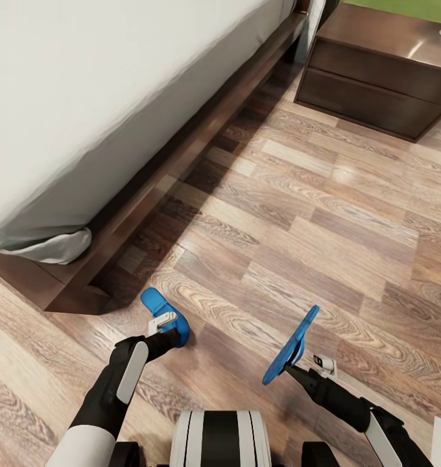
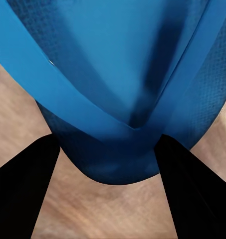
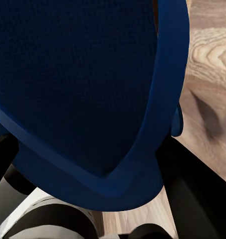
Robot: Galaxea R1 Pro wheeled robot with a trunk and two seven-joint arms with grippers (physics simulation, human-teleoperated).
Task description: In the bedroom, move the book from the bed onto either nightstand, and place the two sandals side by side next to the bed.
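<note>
- bed (image 1: 84, 117) sitting at left, its frame corner near the left sandal (image 1: 163, 316); book isn't visible.
- left pincer (image 1: 170, 332) pinching left sandal low over the floor (image 1: 298, 194), probably for set-down.
- right pincer (image 1: 290, 367) gripping right sandal (image 1: 292, 345) on edge, raised, well apart from the first; needs flattening alongside.
- nightstand (image 1: 376, 71) standing far right.

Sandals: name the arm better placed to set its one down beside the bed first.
Left, probably. The left gripper holds its sandal low over the floor near the bed corner. The right gripper holds its sandal tilted on edge, farther out.
</note>
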